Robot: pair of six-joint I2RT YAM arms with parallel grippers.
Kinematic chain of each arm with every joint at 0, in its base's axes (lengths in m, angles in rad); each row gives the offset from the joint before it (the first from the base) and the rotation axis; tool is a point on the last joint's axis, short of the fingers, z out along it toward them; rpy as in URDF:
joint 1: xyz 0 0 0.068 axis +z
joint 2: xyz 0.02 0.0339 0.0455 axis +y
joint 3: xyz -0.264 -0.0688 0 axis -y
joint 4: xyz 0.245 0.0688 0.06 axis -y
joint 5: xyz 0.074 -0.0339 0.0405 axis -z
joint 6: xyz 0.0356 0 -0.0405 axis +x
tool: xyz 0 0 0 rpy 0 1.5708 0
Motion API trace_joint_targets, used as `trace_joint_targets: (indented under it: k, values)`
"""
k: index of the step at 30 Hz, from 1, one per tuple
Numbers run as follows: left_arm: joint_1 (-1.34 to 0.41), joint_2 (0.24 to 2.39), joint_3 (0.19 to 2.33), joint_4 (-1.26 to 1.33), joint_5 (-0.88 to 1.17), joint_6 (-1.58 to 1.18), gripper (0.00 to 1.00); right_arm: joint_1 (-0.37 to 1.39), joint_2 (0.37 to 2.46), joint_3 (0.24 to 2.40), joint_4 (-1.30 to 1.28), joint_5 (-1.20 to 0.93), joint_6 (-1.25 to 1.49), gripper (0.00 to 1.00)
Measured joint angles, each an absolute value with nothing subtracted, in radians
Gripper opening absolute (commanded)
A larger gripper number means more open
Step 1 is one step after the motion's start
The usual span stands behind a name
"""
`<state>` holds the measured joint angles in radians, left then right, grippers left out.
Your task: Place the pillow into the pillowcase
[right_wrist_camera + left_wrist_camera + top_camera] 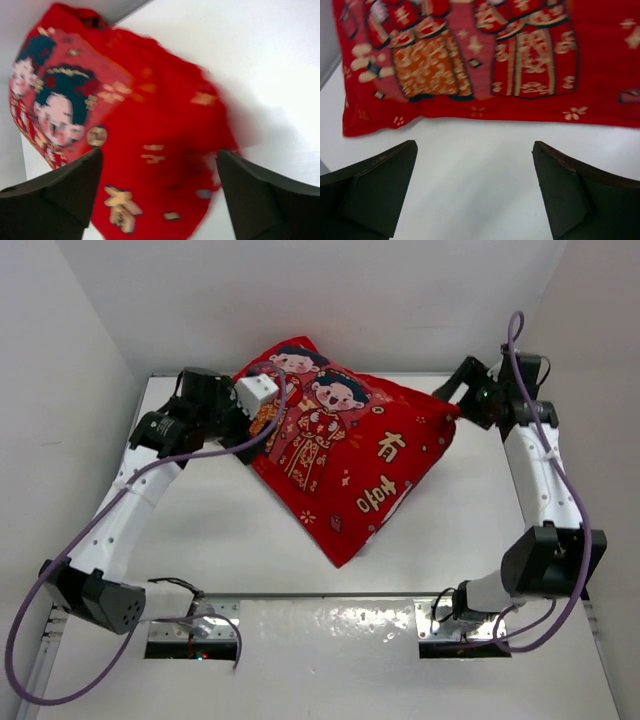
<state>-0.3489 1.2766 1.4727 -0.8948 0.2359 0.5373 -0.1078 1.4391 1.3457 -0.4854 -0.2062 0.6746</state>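
Note:
The red pillowcase lies plump on the white table, tilted diagonally, printed side up with two cartoon figures and gold characters. No white pillow surface shows; it is hidden or out of view. My left gripper is open and empty at the case's left edge; in the left wrist view it hovers over bare table just short of the case's hem. My right gripper is open at the case's right corner; in the right wrist view it straddles the blurred red fabric without gripping it.
The white table is enclosed by white walls at the back and on both sides. The case's top corner rests against the back wall. Purple cables loop along both arms. The arm bases sit at the near edge.

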Motion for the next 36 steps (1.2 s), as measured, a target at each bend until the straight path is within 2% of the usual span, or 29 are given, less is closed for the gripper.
trace_joint_targets:
  k: [4,6,11,12,13,14,15,16,17,18,19,20,21,23,24,26,27,29,30,36]
  values:
    - [-0.268,1.343,1.475,-0.83,0.196,0.481,1.0,-0.103,1.594,1.62,-0.628,-0.176,0.566,0.99]
    - [-0.246,1.387,1.48,-0.812,0.194,0.464,1.0,-0.071,1.613,1.646,-0.646,-0.101,0.511,0.99]
    - [-0.317,1.459,1.482,-0.812,0.17,0.482,1.0,0.131,1.341,1.242,-0.652,0.028,0.45,0.97]
    - [-0.373,1.465,1.49,-0.816,0.152,0.494,0.92,0.147,1.271,1.174,-0.657,0.037,0.458,0.88]
    - [-0.436,1.474,1.508,-0.826,0.139,0.504,0.76,0.147,1.178,1.086,-0.643,0.051,0.475,0.52]
    - [-0.504,1.486,1.532,-0.838,0.131,0.513,0.51,0.131,1.09,1.021,-0.638,0.059,0.492,0.19]
    - [-0.571,1.5,1.562,-0.848,0.12,0.525,0.08,0.113,0.994,0.945,-0.612,0.058,0.524,0.0]
    - [-0.638,1.516,1.594,-0.857,0.111,0.541,0.0,0.096,0.912,0.875,-0.582,0.058,0.552,0.0]
    - [-0.716,1.538,1.628,-0.865,0.101,0.56,0.0,0.08,0.831,0.805,-0.55,0.048,0.584,0.0]
    - [-0.783,1.559,1.655,-0.865,0.09,0.57,0.02,0.07,0.749,0.723,-0.505,0.023,0.622,0.06]
    - [-0.836,1.579,1.673,-0.865,0.088,0.577,0.09,0.066,0.699,0.65,-0.464,-0.004,0.652,0.15]
    - [-0.886,1.601,1.684,-0.867,0.095,0.585,0.2,0.061,0.672,0.588,-0.434,-0.031,0.683,0.24]
    - [-0.919,1.621,1.691,-0.871,0.105,0.585,0.4,0.056,0.657,0.516,-0.39,-0.065,0.716,0.28]
    - [-0.948,1.669,1.703,-0.883,0.127,0.578,0.54,0.043,0.638,0.383,-0.307,-0.125,0.77,0.32]
    - [-0.949,1.695,1.71,-0.888,0.131,0.568,0.65,0.036,0.633,0.313,-0.266,-0.146,0.803,0.4]
    - [-0.947,1.746,1.721,-0.896,0.133,0.553,0.71,0.019,0.609,0.181,-0.157,-0.182,0.873,0.45]
    - [-0.943,1.771,1.723,-0.898,0.135,0.545,0.76,0.014,0.595,0.121,-0.099,-0.199,0.908,0.49]
    - [-0.941,1.807,1.717,-0.908,0.147,0.534,0.85,0.008,0.585,0.044,0.002,-0.235,0.971,0.51]
    - [-0.941,1.819,1.708,-0.91,0.155,0.528,0.99,0.008,0.593,0.025,0.059,-0.254,1.001,0.52]
    - [-0.943,1.832,1.558,-0.905,0.213,0.499,1.0,0.02,0.675,0.025,0.338,-0.335,1.064,0.55]
